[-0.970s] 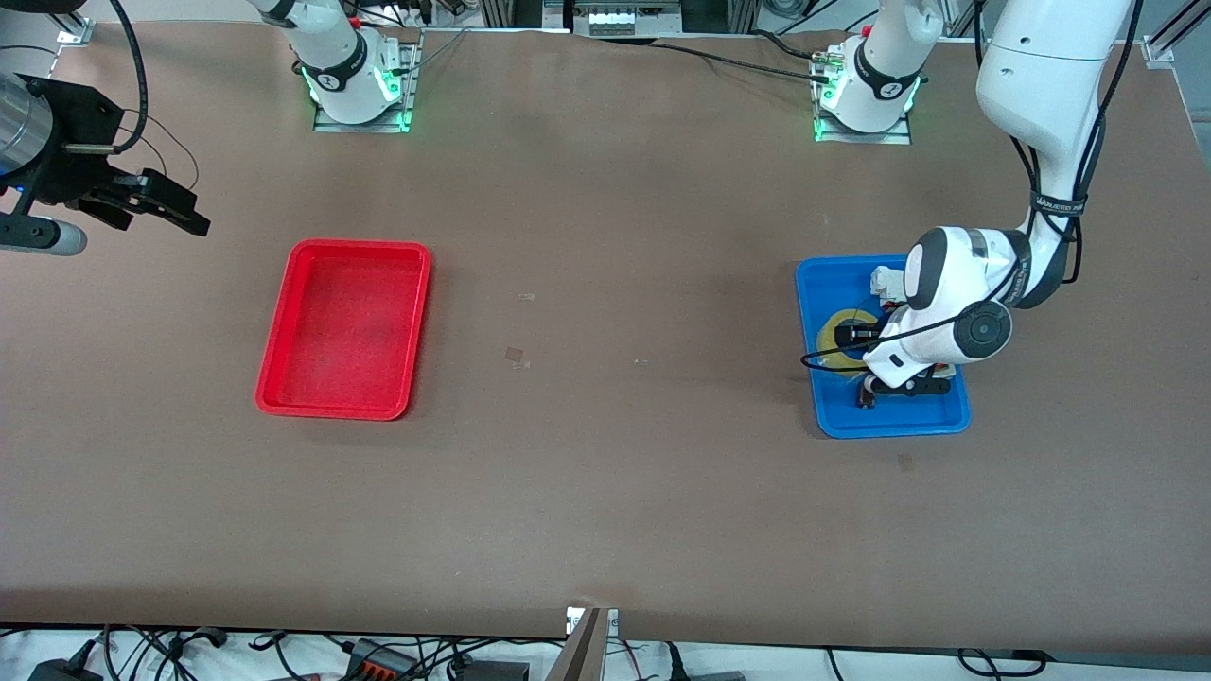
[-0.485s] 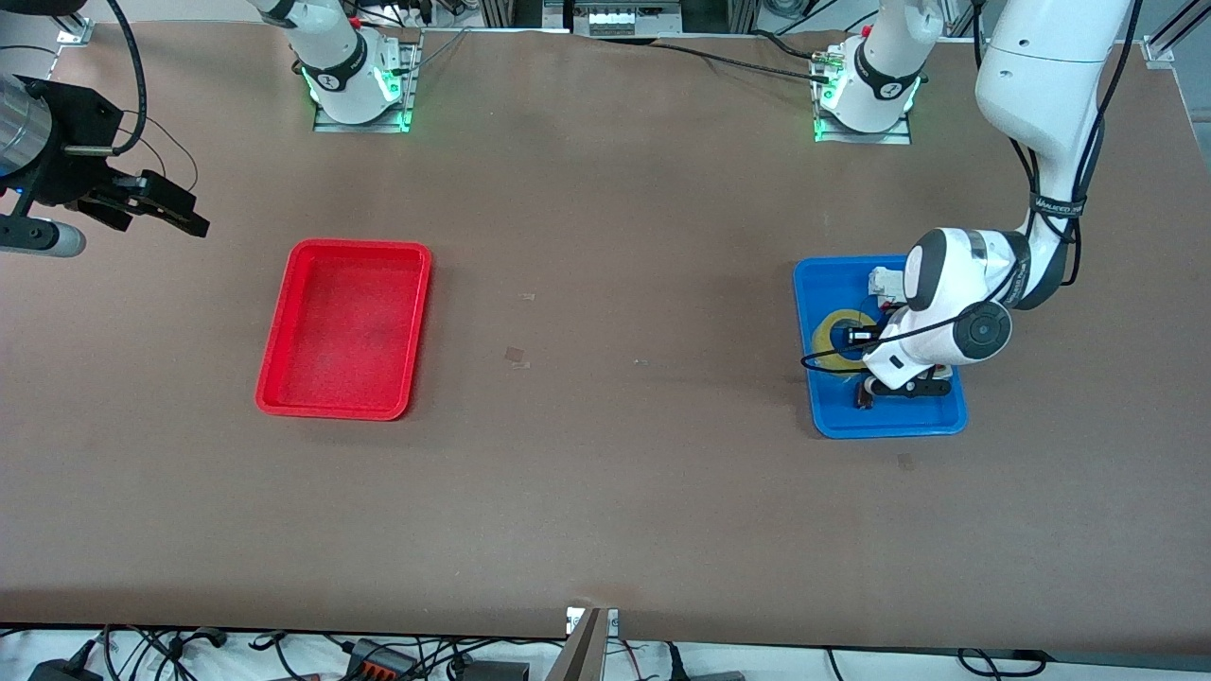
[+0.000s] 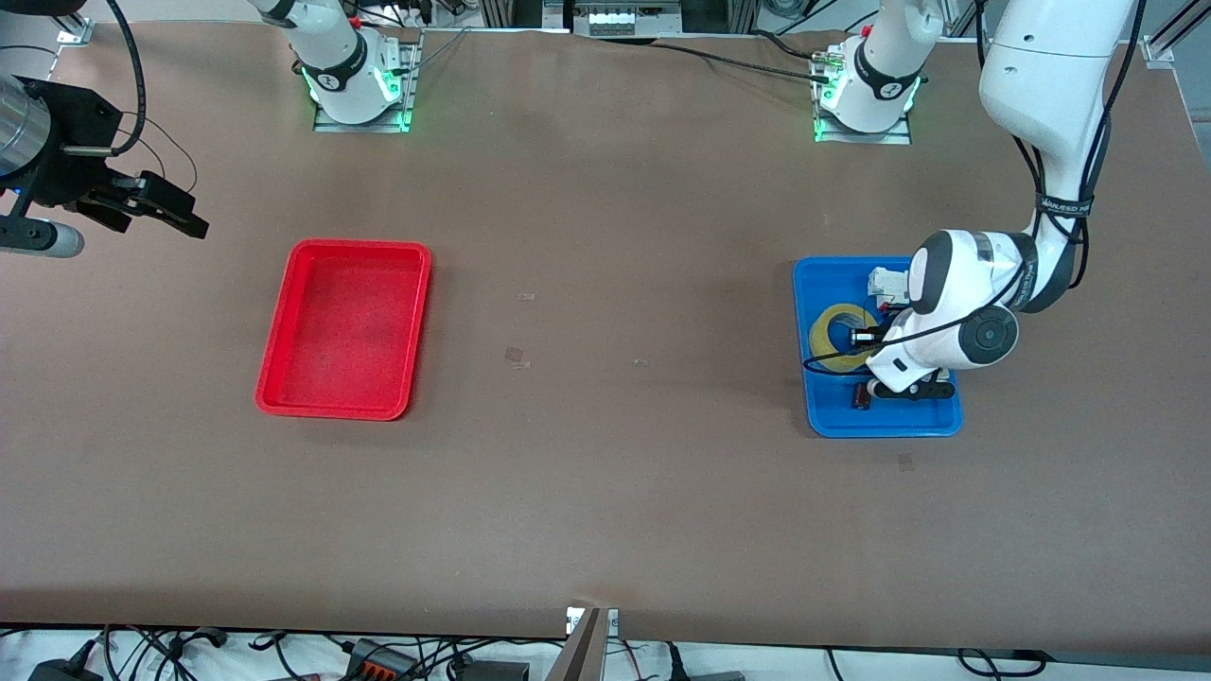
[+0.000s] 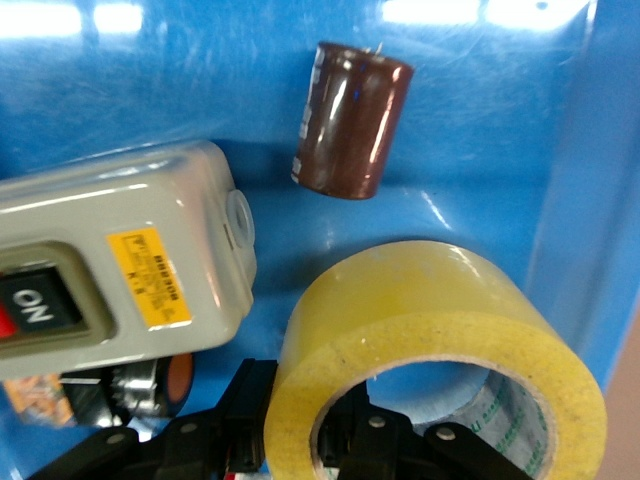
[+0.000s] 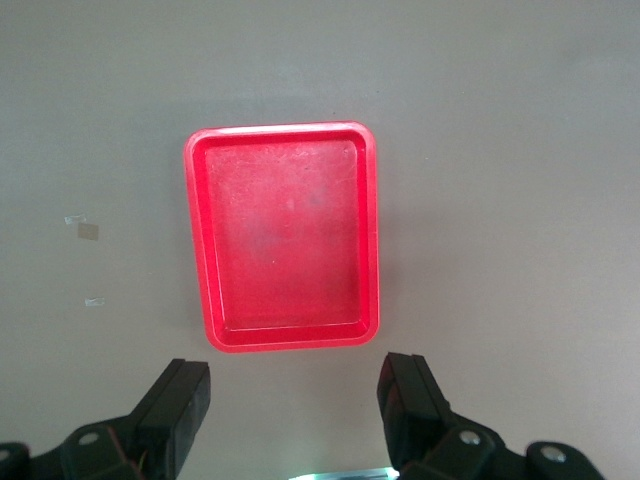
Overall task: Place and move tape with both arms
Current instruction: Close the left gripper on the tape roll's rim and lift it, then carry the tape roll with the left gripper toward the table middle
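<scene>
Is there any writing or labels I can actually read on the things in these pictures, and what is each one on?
"ON": white letters on the black button of the grey switch box in the blue tray.
Yellow sticker on the same box: print too small to read.
Black band on the left arm: white lettering, too small to read.
Tape, held by the left gripper: no text visible.

"ON" on grey switch box (image 4: 120,270) black button

Glossy translucent tape (image 4: 440,350), shiny blue plastic tray (image 4: 200,80), matt brown tabletop (image 3: 605,492), perhaps fibreboard.
</scene>
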Available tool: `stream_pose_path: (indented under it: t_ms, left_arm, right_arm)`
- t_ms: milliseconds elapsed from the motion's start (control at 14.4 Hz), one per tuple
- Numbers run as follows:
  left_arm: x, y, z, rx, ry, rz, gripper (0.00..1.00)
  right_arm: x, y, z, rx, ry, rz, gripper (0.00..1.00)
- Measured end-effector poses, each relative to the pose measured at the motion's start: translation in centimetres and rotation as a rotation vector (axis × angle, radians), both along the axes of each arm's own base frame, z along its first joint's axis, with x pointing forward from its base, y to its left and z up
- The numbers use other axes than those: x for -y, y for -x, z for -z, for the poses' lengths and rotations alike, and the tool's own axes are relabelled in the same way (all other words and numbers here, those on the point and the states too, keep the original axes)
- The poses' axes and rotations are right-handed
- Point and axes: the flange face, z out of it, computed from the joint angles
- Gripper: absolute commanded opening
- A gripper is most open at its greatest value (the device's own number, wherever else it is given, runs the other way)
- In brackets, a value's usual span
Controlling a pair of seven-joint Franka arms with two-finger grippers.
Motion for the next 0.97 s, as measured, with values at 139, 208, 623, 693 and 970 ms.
stream_pose_path:
  t_ms: [139,208,623,693,970]
  left_arm:
    - [0.0,-1.2,-2.3,-0.014,0.003,-0.001,0.17]
    - [0.0,-1.7,-3.7,-0.021,0.005,-0.001,0.17]
    - [5.5,-2.1,-7.8,0.004,0.034,0.032,0.17]
    - [7.4,-1.7,-7.9,0.003,0.034,0.022,0.17]
    - [15.8,-0.1,-9.4,0.015,0.034,-0.009,0.17]
  right_arm:
    - [0.0,0.0,0.0,0.001,0.000,0.000,0.99]
    - [0.0,0.0,0.0,0.001,0.000,0.000,0.99]
    - [0.0,0.0,0.0,0.001,0.000,0.001,0.99]
    - [0.0,0.0,0.0,0.001,0.000,0.001,0.99]
    - [0.0,-0.2,0.2,0.003,0.000,0.001,0.99]
